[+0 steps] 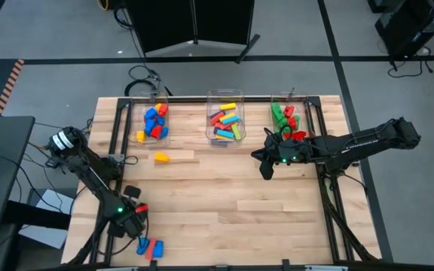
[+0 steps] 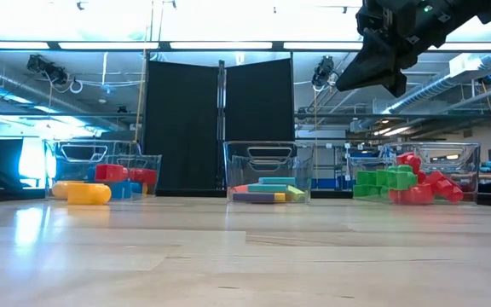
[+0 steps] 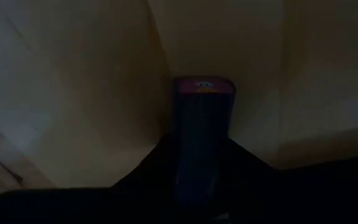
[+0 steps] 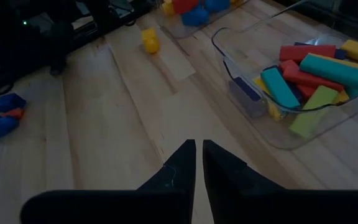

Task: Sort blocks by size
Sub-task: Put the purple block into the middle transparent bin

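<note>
My left gripper is at the table's near left, pointing steeply down and shut on a small red block; in the left wrist view the block shows dark between the fingers. Two blue blocks and a red one lie just nearer the front edge. A yellow block lies on the wood in front of the left bin. My right gripper hangs shut, with nothing in it, above the table in front of the gap between the middle and right bins. My left gripper has the red block pinched between its two fingers by two opposite sides. The fingers come from above, pointing steeply down. The block's far end points at the wooden table; whether it rests there or is lifted, I cannot tell.
Three clear bins stand along the far edge: the left with blue, red and yellow blocks, the middle with long mixed-colour blocks, the right with green and red ones. Black rails run along both table sides. Bare wood lies between the arms.
</note>
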{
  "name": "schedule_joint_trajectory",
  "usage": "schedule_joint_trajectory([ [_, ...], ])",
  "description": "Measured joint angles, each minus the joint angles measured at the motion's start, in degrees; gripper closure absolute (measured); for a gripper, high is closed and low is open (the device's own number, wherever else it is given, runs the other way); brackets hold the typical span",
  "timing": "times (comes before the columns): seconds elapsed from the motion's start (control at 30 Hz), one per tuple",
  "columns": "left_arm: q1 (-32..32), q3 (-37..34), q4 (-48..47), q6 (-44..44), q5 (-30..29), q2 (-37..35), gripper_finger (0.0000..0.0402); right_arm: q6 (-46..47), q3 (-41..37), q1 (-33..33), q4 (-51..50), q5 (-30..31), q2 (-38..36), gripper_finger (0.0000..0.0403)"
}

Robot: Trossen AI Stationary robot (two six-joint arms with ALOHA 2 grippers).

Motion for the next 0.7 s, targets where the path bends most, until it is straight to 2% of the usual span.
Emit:
schedule_joint_trajectory([
  [0.2,1.4,1.56,-2.49,-4.83,-0.26,-0.86,0.0299,0.0,0.0,0.0,-0.01,0.0,-0.02,0.0359],
  [0.4,4.13,4.98,-4.87,-5.26,-0.52,-2.23,0.0299,0.0,0.0,0.0,-0.02,0.0,-0.02,0.0363],
  [0.7,13.41,13.51,-9.31,-3.73,-6.33,-2.91,0.0299,0.0,0.0,0.0,0.04,-0.02,0.0,0.0369],
])
